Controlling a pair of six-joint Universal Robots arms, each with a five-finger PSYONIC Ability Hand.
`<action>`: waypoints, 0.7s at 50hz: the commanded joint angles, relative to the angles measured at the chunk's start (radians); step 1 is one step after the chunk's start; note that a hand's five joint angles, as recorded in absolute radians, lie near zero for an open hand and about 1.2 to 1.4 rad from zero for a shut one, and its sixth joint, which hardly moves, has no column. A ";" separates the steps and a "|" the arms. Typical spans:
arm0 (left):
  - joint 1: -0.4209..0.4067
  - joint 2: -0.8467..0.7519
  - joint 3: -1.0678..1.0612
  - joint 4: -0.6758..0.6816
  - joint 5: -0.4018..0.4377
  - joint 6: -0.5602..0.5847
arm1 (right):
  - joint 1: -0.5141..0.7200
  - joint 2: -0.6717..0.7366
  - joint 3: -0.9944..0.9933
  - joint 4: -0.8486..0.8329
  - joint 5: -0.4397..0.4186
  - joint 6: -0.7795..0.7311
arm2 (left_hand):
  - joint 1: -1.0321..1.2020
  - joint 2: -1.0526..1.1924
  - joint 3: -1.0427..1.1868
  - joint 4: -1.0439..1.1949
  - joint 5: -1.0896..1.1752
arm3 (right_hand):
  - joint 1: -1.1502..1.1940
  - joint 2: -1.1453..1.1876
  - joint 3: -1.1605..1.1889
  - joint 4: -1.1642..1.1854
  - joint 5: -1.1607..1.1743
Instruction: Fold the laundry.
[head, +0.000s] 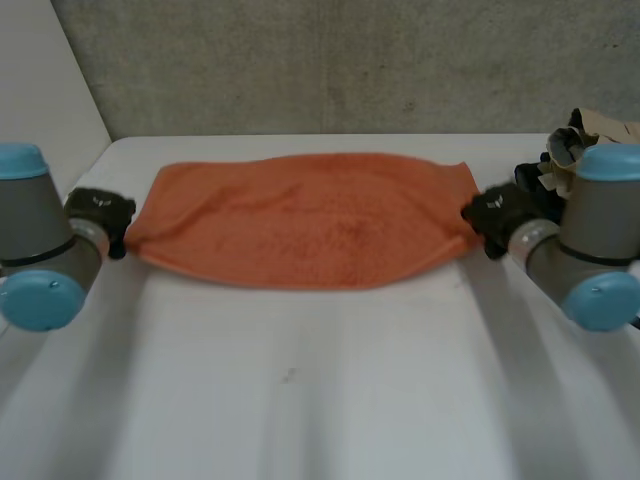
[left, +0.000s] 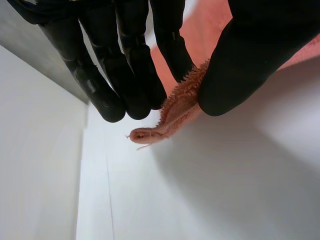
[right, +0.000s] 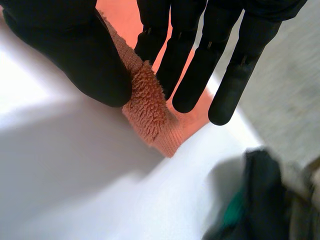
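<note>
- Currently the left arm (head: 40, 250) reaches in along the table's left edge, and its left hand (head: 100, 212) sits at the left end of the orange towel (head: 300, 225).
- The right arm (head: 585, 255) comes in along the right edge, with the right hand (head: 497, 213) at the towel's right end.
- Left wrist view: the left hand (left: 250, 55) is clamped on the towel (left: 175, 110). The thumb presses a towel corner against the straight fingers (left: 125, 65), and the corner's tip pokes out just past the fingertips.
- Right wrist view: the right hand (right: 75, 45) likewise pinches the towel (right: 150, 105). A fluffy corner is caught between the thumb and the nearest of the fingers (right: 200, 65), and the hemmed tip sticks out beyond them.
- The towel stretches sideways between the two hands over the far half of the white table (head: 300, 400), its long edges parallel to the far edge.
- Whether its middle rests on the table cannot be told.
- A pile of dark items (head: 585, 135) lies at the table's far right corner, just behind the right arm.
</note>
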 joint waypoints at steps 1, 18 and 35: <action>0.060 0.222 -0.252 -0.319 0.020 0.208 | -0.075 -0.228 0.210 0.438 0.010 -0.181 | 0.231 0.197 0.204 0.197 0.241 | 0.272 0.216 0.205 0.200 0.219; 0.049 0.103 -0.008 -0.216 0.096 0.291 | -0.062 -0.110 0.112 0.179 0.075 -0.136 | 0.231 0.197 0.204 0.197 0.241 | 0.272 0.216 0.205 0.200 0.219; -0.114 -0.339 0.652 -0.290 -0.053 0.151 | -0.005 0.095 -0.035 -0.157 0.179 -0.133 | 0.231 0.197 0.204 0.197 0.241 | -0.609 -0.666 -0.676 -0.682 -0.662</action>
